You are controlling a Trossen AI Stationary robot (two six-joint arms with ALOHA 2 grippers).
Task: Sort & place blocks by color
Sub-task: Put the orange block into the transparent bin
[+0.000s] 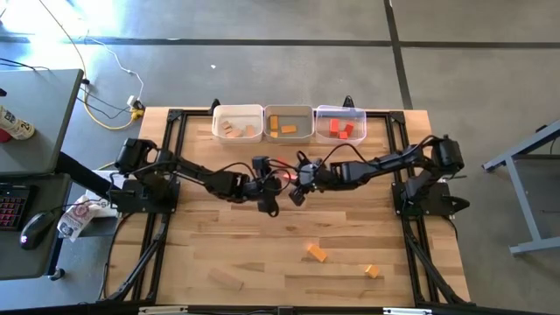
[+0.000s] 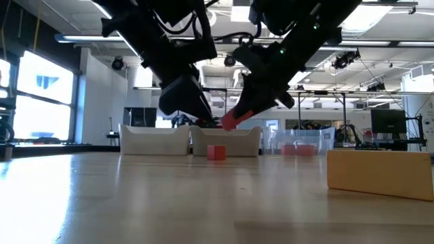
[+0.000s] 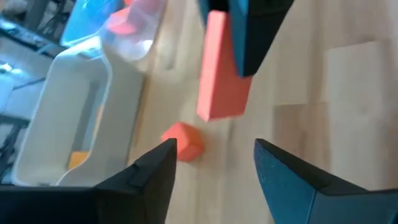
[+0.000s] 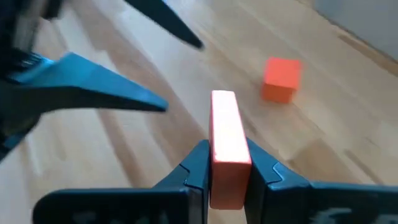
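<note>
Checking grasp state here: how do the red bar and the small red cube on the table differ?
The red bar is long, clamped in the right tool and off the table; the red cube is short, free and resting on the wood. The left tool is open and empty. Both blocks are red.

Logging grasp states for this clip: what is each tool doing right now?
Left tool: open, empty, hanging above the red cube.
Right tool: closed on the red bar, lifted off the table.
</note>
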